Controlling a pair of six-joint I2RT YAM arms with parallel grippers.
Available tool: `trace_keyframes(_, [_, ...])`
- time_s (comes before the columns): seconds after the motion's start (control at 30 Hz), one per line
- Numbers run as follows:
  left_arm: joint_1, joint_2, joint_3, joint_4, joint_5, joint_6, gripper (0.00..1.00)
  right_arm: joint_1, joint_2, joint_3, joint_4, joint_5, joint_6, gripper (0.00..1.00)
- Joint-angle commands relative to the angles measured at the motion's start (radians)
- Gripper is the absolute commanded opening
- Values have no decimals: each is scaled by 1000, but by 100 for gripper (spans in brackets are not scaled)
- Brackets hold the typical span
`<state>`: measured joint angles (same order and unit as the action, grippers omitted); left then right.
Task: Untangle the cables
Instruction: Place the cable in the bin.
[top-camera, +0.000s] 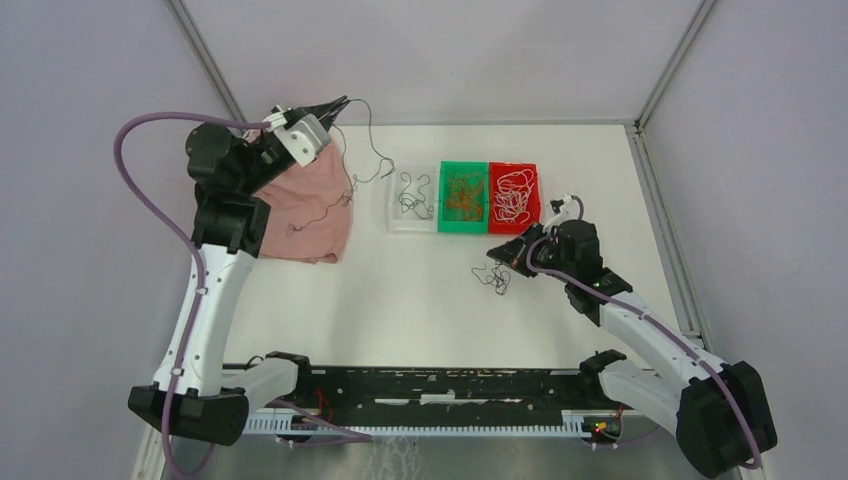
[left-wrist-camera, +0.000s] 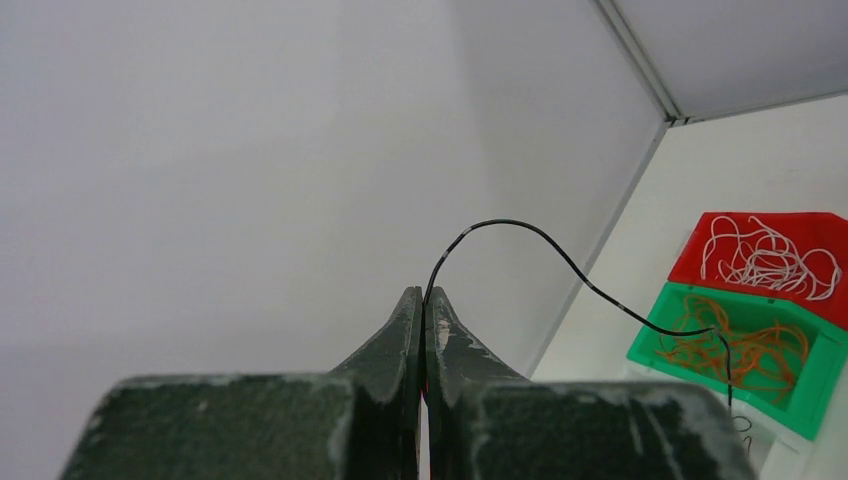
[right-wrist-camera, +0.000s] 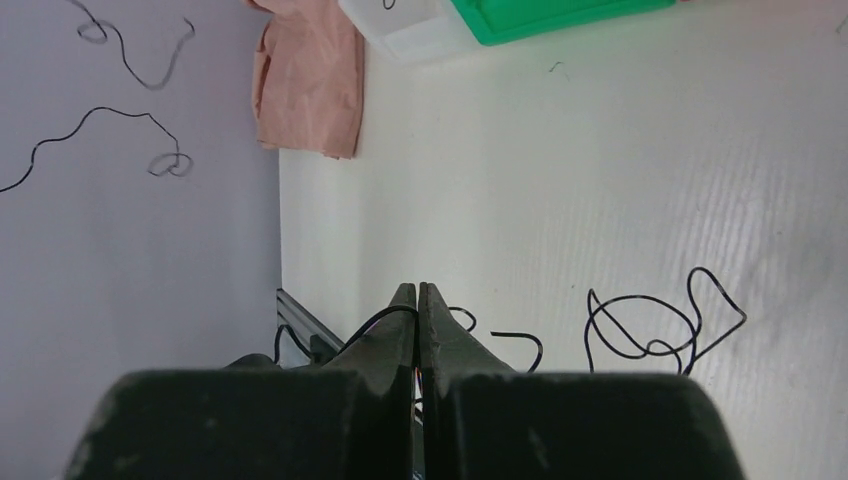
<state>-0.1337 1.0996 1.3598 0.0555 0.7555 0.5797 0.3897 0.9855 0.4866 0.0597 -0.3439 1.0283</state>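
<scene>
Left claw (left-wrist-camera: 425, 292): jaws fully closed, nipping a single black cable (left-wrist-camera: 500, 222) partway along, right at the tips. The claw is raised above the bench's (top-camera: 400, 300) far left corner. From the tips the cable arcs up and to the right, then hangs down towards the left edge of the clear tray (top-camera: 392, 205). On the other side of the tips it hangs down over the pink cloth (top-camera: 310, 200), which lies along the left edge of the bench.

Right claw (right-wrist-camera: 417, 288): jaws pressed together, no gap visible. It is low over the bench, right of centre, just in front of the red tray (top-camera: 514, 226). One strand of a small black clump (top-camera: 492, 278) runs into the seam at the tips and looks pinched there. The rest of the clump hangs in the air from the claw, on its near side, in loose loops.

The two claws are well apart. I cannot tell whether the lifted cable joins the clump.

Three trays sit side by side, touching, at the far middle of the bench.
- Clear tray: a few black cables (top-camera: 412, 192).
- Green tray (top-camera: 464, 228): orange cables (top-camera: 464, 196).
- Red tray: white cables (top-camera: 512, 194).
</scene>
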Motion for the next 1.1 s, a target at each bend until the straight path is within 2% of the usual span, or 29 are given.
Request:
trace_keyframes(0.0, [-62, 57, 45, 67, -60, -41, 3, 8, 6, 50, 116, -47, 6, 0])
trace_keyframes(0.53, [-147, 317, 170, 199, -167, -21, 3, 10, -27, 87, 32, -32, -52, 0])
trace_keyframes(0.9, [-201, 483, 255, 331, -232, -154, 3, 9, -47, 75, 4, -13, -69, 0])
trace_keyframes(1.07, [-204, 544, 315, 338, -245, -184, 3, 9, -52, 62, -1, -4, -70, 0])
